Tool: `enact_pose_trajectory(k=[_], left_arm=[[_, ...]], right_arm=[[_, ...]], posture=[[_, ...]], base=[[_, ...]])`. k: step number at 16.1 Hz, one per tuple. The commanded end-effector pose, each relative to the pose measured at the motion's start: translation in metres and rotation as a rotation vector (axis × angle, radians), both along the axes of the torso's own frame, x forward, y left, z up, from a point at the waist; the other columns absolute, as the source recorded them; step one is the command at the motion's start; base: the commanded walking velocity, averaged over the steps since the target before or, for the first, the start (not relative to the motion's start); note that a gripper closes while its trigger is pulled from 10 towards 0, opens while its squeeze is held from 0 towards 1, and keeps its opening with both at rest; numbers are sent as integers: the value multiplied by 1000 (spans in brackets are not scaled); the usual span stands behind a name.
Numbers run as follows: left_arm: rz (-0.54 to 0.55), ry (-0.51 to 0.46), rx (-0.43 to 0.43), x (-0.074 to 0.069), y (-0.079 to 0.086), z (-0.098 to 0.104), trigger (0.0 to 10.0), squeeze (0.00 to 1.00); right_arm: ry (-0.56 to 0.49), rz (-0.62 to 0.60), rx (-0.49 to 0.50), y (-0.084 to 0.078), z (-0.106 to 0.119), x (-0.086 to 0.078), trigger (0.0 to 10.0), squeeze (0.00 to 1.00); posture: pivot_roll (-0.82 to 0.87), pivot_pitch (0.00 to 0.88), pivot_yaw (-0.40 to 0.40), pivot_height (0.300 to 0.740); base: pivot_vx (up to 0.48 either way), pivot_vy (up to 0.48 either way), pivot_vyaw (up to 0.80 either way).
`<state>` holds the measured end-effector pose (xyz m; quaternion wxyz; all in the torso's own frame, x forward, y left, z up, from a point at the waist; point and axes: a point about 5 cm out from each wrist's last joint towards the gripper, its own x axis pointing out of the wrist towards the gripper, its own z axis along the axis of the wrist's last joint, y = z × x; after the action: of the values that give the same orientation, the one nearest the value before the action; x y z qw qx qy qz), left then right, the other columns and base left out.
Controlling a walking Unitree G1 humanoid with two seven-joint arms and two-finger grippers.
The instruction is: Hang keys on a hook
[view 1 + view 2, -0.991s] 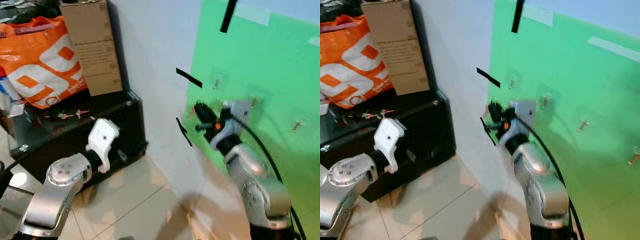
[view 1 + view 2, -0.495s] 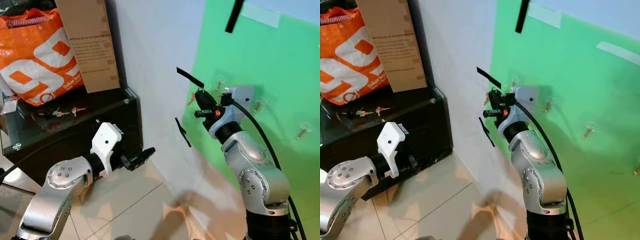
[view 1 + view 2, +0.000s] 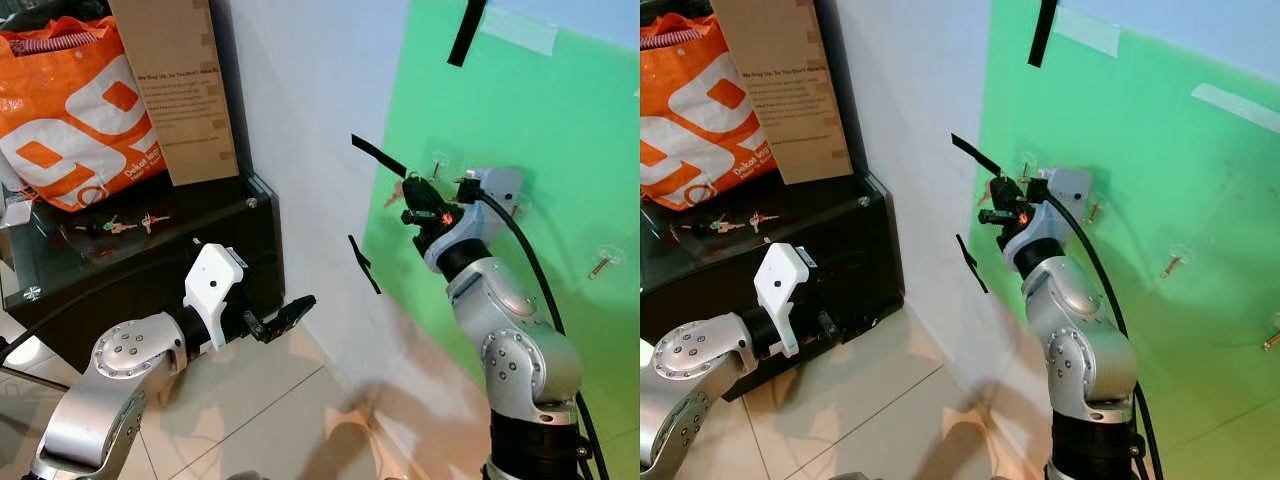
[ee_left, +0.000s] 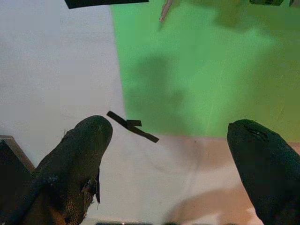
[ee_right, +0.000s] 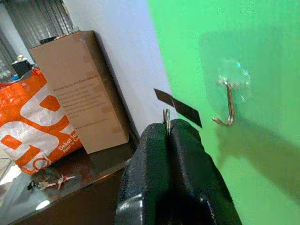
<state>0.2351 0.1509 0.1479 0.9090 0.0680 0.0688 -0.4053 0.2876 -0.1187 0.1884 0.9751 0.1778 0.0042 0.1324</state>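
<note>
Keys with coloured heads (image 3: pixel 128 224) lie loose on the dark glass-topped table (image 3: pixel 200 215) at far left, in front of an orange-and-white shopping bag (image 3: pixel 70 120) and a brown cardboard box (image 3: pixel 175 85). Lower down, the left gripper (image 4: pixel 171 150) hangs with fingers spread apart near the white wall. Further right, the right gripper (image 5: pixel 168 136), fingers pressed together, pinches a thin metal key ring (image 5: pixel 166 115) just beside a small metal hook (image 5: pixel 227 105) on the green panel (image 3: pixel 540 130).
</note>
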Motion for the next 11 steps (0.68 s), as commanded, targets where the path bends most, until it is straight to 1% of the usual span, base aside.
enact_pose_trajectory(k=[1, 3, 4, 5, 7, 11], left_arm=[[-8, -11, 4, 0, -1, 4, 10000, 0], [-8, -11, 5, 0, -1, 4, 10000, 0], [-8, -12, 4, 1, -1, 4, 10000, 0], [-8, -12, 4, 1, -1, 4, 10000, 0], [-10, -14, 2, 2, -1, 4, 10000, 0], [-13, -14, 0, 2, -2, 4, 10000, 0]], right_arm=[[12, 3, 16, 0, 1, 2, 10000, 0], [32, -2, 34, 0, 0, 4, 10000, 0], [70, -28, 71, -2, -2, 6, 10000, 0], [78, -39, 83, -3, -3, 6, 10000, 0], [92, -69, 147, -9, -1, 9, 10000, 0], [91, -59, 167, -9, 0, 8, 10000, 0]], posture=[[-10, 0, -11, 740], [-10, 0, -11, 740], [-11, 0, -11, 740], [-12, 0, -10, 740], [-15, 0, -9, 740], [-16, 0, -9, 740]], base=[[0, 0, 0], [0, 0, 0], [0, 0, 0], [0, 0, 0], [0, 0, 0], [0, 0, 0]])
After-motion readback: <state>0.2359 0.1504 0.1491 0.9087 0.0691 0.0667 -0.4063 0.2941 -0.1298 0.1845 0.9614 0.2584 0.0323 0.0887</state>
